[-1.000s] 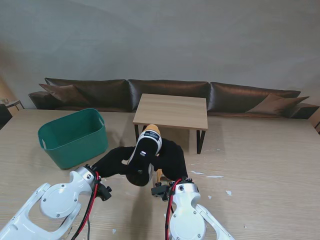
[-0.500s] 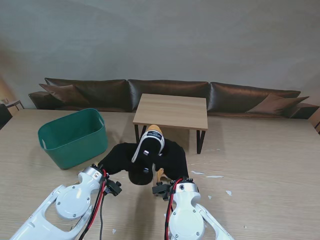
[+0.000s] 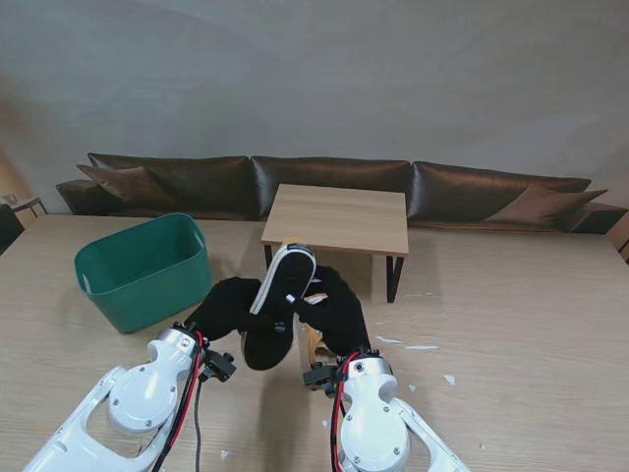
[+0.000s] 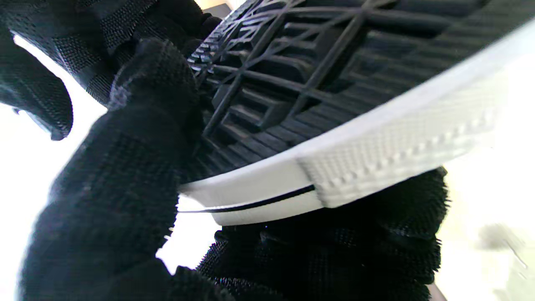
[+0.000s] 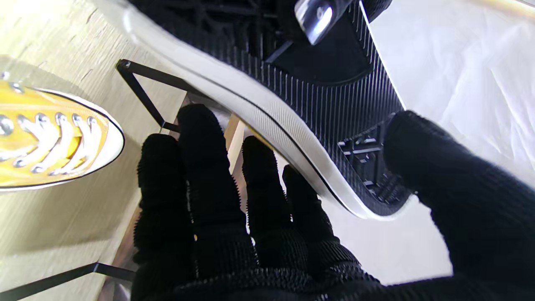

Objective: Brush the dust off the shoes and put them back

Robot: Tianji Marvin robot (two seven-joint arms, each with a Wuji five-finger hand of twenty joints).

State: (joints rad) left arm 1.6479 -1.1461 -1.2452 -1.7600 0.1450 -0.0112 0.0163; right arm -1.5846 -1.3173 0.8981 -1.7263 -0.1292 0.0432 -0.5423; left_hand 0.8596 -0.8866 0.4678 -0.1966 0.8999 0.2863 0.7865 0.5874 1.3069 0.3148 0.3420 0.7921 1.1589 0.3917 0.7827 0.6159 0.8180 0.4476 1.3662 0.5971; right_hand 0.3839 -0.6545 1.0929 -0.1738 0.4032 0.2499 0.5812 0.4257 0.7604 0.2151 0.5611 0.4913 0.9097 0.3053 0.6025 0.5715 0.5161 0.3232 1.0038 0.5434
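Both black-gloved hands are up off the wooden table top (image 3: 511, 295) with a sneaker with a black ribbed sole and white rubber sidewall (image 3: 280, 295) caught between them. The shoe is turned sole-up, tilted, with its heel pointing away from the hands toward the small wooden side table with black metal legs (image 3: 339, 218).

The left hand (image 3: 228, 307) is clamped on the shoe: in its wrist view the gloved fingers (image 4: 138, 138) press right onto the black tread and another part of the glove wraps under the white sidewall, so that's a proper grasp.

The right hand (image 3: 339, 313) sits on the other side of the shoe. In its wrist view the thumb (image 5: 434, 167) lies against the tread near the end of the sole, while the four fingers (image 5: 209, 167) are spread on the far side of the white edge. Whether those actually touch the shoe, I can't tell, so I can't call it gripping or loose.

Past the right hand's fingers a second sneaker, yellow canvas with white laces and a white toe cap (image 5: 50, 138), rests on a wooden surface. A green plastic tub (image 3: 145, 267) stands off beyond the left hand, well apart from it.
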